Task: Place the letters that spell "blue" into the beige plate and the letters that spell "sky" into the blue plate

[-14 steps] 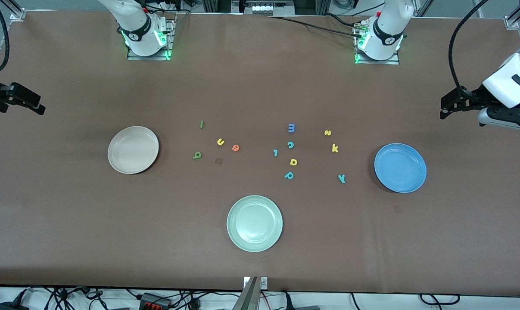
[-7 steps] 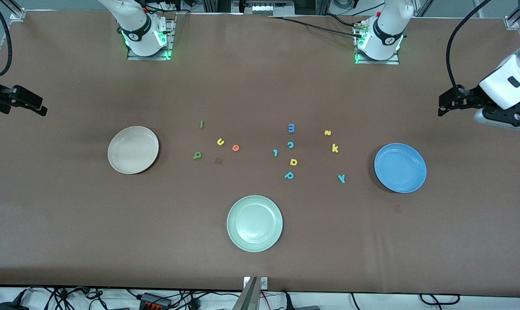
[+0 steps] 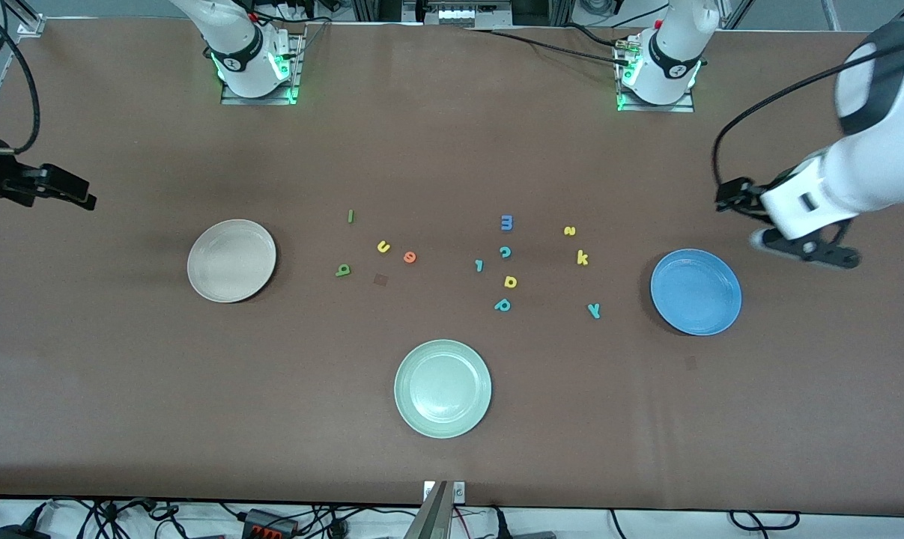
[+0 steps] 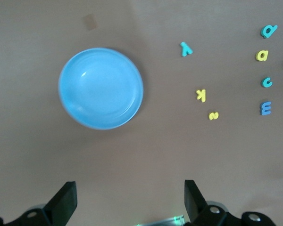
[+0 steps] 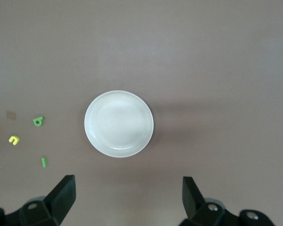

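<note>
The letters that spell "blue" [image 3: 377,243] lay loose beside the empty beige plate [image 3: 231,260]; the letters that spell "sky" [image 3: 583,258] by the blue plate [image 3: 696,292]. Wrist views showed left gripper [image 4: 127,202] and right gripper [image 5: 127,200] spread wide, empty, ready.

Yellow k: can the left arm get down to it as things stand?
Probably yes. The yellow k lies flat on bare table between the yellow s and the teal y, touching nothing. The left gripper is open above the table near the blue plate, holding nothing.
</note>
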